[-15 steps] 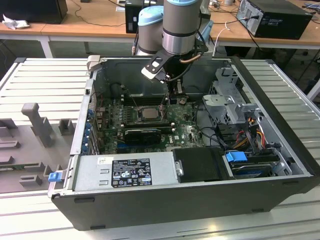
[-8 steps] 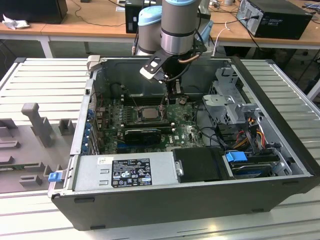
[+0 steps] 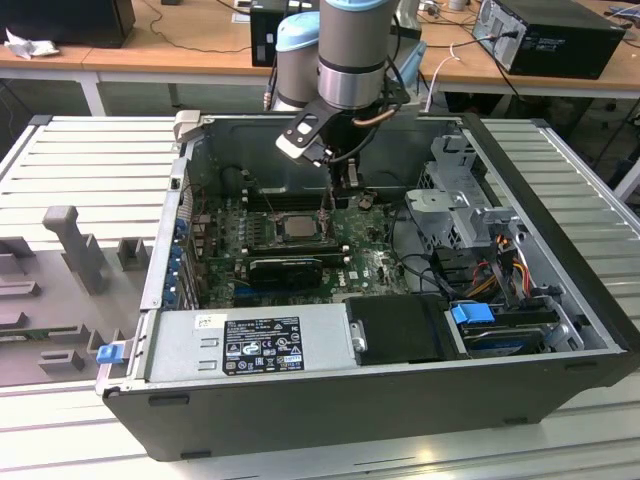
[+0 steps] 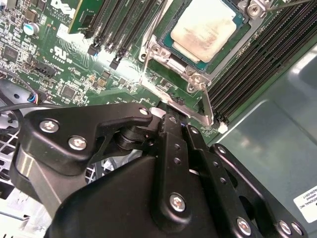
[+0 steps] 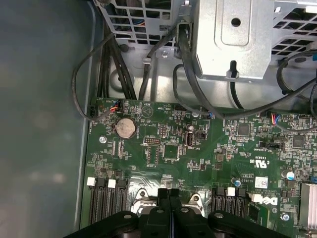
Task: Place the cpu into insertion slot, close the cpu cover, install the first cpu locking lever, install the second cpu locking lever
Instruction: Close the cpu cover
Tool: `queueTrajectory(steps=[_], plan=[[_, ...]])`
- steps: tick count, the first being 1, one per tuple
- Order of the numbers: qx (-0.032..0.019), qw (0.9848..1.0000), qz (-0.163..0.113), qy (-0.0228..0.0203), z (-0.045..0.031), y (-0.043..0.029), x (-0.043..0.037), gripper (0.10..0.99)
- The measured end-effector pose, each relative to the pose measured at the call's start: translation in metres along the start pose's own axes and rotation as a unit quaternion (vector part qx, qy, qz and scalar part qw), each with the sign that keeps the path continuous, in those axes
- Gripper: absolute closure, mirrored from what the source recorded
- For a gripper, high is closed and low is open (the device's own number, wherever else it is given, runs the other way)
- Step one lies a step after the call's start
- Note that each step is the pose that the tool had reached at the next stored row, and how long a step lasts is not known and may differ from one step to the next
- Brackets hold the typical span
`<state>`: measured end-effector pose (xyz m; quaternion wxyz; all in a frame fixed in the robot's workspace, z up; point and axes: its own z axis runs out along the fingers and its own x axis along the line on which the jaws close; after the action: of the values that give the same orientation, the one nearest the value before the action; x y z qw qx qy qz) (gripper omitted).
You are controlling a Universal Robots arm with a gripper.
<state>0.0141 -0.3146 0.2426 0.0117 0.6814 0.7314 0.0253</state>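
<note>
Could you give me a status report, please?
Gripper shut, low at edge of grey metal cpu cover. Pale silvery square cpu seated inside, cover open. Nothing in the way.

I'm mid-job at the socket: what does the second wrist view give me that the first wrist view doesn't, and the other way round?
Second wrist view: the cpu, silvery top up, with a wire locking lever beside it.
First wrist view: a coin cell battery, black cables and the metal drive cage past the board's edge.
Both wrist views: the black hand, the green motherboard and the black memory slots.
</note>
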Motion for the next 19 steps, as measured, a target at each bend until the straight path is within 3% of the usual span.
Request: queueTrajectory(steps=[15,19], plan=[[0.0,1.0,0.0,0.0,-0.0005,-0.0092,0.0007,0.98],[0.0,1.0,0.0,0.0,-0.0008,-0.0144,0.001,0.98]])
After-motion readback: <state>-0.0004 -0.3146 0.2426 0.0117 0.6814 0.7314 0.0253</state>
